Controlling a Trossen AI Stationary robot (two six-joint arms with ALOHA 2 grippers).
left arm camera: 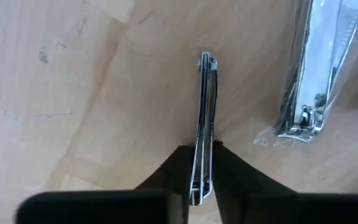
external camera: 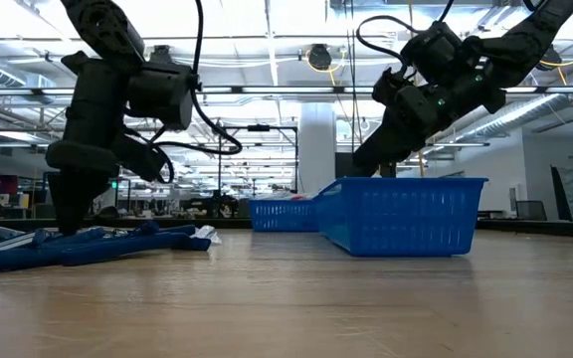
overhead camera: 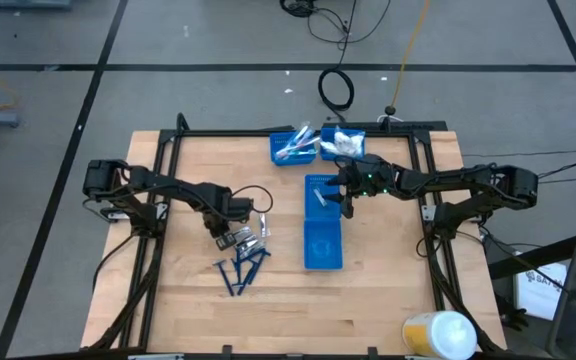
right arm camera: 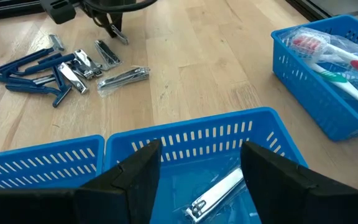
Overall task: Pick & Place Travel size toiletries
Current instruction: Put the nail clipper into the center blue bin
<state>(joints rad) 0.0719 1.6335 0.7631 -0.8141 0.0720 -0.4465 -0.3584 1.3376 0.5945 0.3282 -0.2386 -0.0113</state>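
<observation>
The left gripper (left arm camera: 202, 186) is down at the table (overhead camera: 388, 300), its two fingers closed tight on a silvery nail clipper (left arm camera: 204, 124) held edge-on, the metal pinched between the pads. A second nail clipper in a clear wrapper (left arm camera: 312, 68) lies just beside it on the wood, not touching the fingers. From above, this gripper (overhead camera: 220, 232) sits at the far-left edge of the loose pile: more wrapped clippers (overhead camera: 251, 238) to its side and dark blue razors (overhead camera: 243, 268) fanned out just in front.

The right gripper (right arm camera: 201, 168) hangs over the farther of two joined blue bins (right arm camera: 191, 140), its fingers spread wide and gripping nothing. One wrapped clipper (right arm camera: 219, 190) lies on that bin's floor, directly below the gap between the fingers. A further bin (right arm camera: 328, 99), well apart, holds toothbrushes (right arm camera: 334, 59) in packets.
</observation>
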